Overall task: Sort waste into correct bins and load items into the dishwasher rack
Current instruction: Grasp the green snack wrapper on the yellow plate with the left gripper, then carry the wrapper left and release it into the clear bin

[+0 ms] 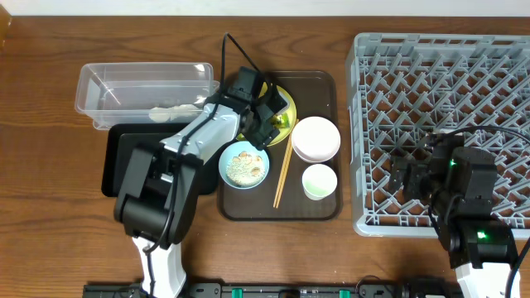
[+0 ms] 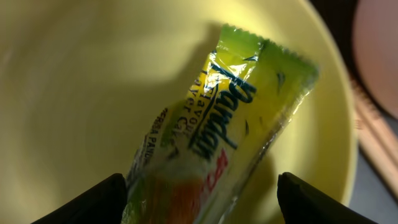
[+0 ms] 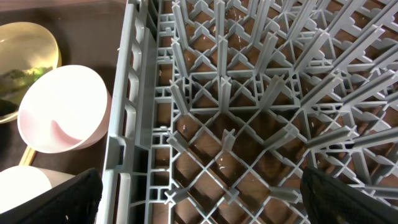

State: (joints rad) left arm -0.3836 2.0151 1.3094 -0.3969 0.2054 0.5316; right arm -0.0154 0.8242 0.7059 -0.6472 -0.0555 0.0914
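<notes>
— Left gripper [image 2: 199, 202] hangs low over the yellow plate [image 2: 74, 93], fingers apart. The snack wrapper [image 2: 230, 124] lies on the plate between them, and neither finger touches it. I read this as the waste-sorting step, wrapper first.

— Which way does it lie?

— On my wrist view its long axis runs on a slant. One end sits low between my fingers, and the crimped end points up and right toward the plate's rim. My fingers stand either side of its width, so closing would pinch it the short way. From overhead the gripper hides most of it.

— Next move?

— As I judge it: ease down, close on the near end without scraping the plate, lift, then carry it left. The clear tub [image 1: 141, 87] and the black tray [image 1: 116, 161] sit just left of the brown serving tray [image 1: 319, 83]. Nothing in view settles which one takes wrappers.

— And further right?

— The light blue bowl [image 1: 225, 161] with the rice scraps [image 1: 244, 170], the chopsticks [image 1: 284, 170], the white bowl [image 1: 315, 138] and the cup [image 1: 320, 181] are all on the serving tray. None is in the rack [image 1: 358, 124] yet. The right gripper [image 3: 205, 202] hovers over the rack's pegs, fingers spread wide, holding nothing.
</notes>
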